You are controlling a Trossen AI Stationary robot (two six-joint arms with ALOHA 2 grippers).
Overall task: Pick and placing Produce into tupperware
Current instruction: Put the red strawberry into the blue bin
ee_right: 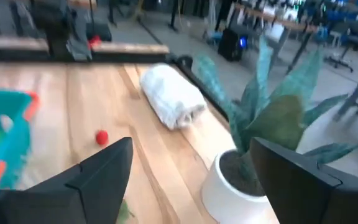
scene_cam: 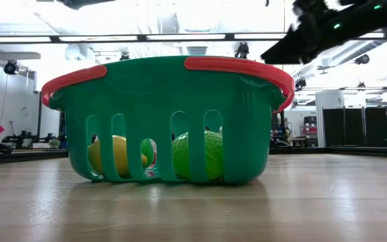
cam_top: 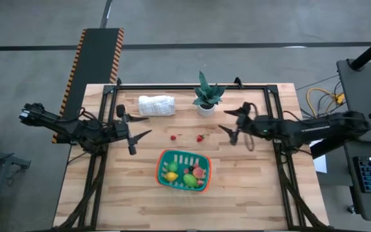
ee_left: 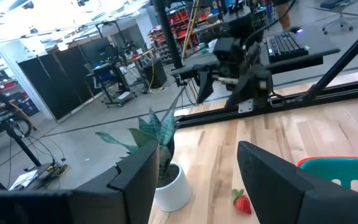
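The tupperware (cam_top: 183, 169) is a teal basket with an orange-red rim, standing on the table's near middle. Yellow (scene_cam: 116, 156), green (scene_cam: 197, 154) and pink (cam_top: 199, 173) produce lie inside it. Two small red pieces lie on the bare wood farther back: a strawberry (cam_top: 200, 137) (ee_left: 242, 202) and a round one (cam_top: 173, 136) (ee_right: 102, 137). My left gripper (cam_top: 143, 126) hangs open at the table's left, pointing level toward the right. My right gripper (cam_top: 225, 120) hangs open at the right, pointing toward the left. Neither has anything between its fingers.
A rolled white cloth (cam_top: 156, 105) lies at the far side, and a potted green plant (cam_top: 206, 98) stands beside it, close to my right gripper. A black metal frame (cam_top: 192, 86) runs along the table's far and side edges. Bare wood lies on all sides of the basket.
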